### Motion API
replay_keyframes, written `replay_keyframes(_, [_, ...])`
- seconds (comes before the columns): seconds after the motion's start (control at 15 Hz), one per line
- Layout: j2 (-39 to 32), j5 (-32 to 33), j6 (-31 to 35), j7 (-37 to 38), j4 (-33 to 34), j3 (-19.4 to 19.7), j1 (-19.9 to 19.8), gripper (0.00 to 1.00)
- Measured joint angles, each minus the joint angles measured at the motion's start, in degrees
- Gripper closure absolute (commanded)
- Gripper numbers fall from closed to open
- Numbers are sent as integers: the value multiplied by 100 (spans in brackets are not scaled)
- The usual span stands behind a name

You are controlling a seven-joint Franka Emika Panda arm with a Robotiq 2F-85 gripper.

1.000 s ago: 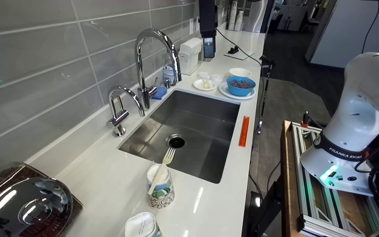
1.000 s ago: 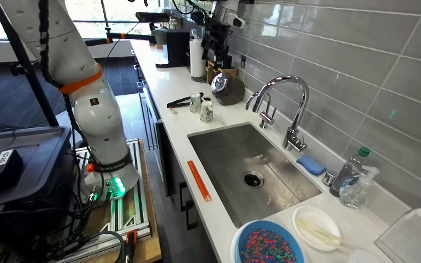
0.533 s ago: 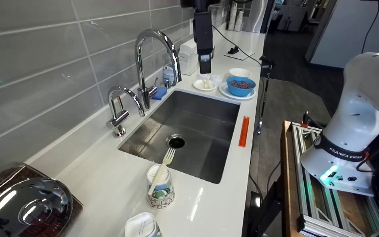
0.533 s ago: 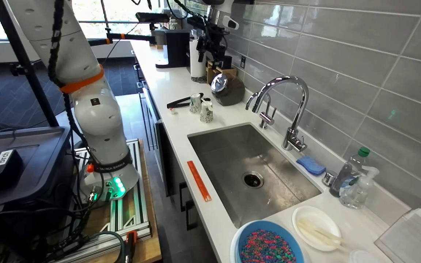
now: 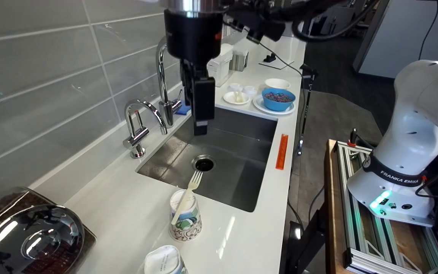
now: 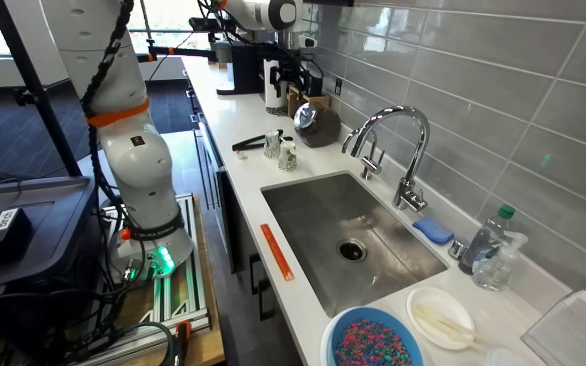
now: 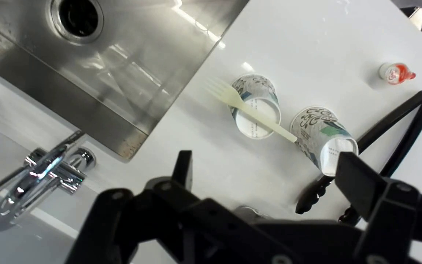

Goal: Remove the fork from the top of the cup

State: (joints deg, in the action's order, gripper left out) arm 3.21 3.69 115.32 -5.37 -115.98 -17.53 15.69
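Note:
The pale yellowish fork [image 5: 185,201] lies across the upturned base of a patterned paper cup [image 5: 187,229] beside the sink, its tines pointing toward the sink. In the wrist view the fork [image 7: 256,114] crosses the cup's white base, and the cup [image 7: 266,88] stands upside down. In an exterior view the cup [image 6: 287,156] shows small, and the fork cannot be made out. My gripper [image 7: 266,168] is open and empty, its fingers wide apart. The gripper [image 5: 200,127] hangs above the counter and sink area, apart from the fork and cup. It also shows in an exterior view [image 6: 290,84].
A second upturned cup [image 7: 311,132] stands close to the fork's handle end. Black tongs [image 7: 412,135] and a small red-tipped bottle [image 7: 396,73] lie beyond. The sink [image 5: 226,152], two faucets [image 5: 139,137], a lidded jar [image 5: 36,236] and an orange strip [image 5: 281,152] are nearby.
In one exterior view my gripper has moved lower and away from the backsplash, coming larger into view. The fork and cups have not moved.

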Motion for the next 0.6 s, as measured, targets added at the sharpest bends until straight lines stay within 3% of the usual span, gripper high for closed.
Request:
replay_keyframes(0.2, [-268, 47, 400, -371, -27, -24, 54, 0])
replay_keyframes(0.6, [-436, 46, 417, -532, 25, -23, 63, 0])
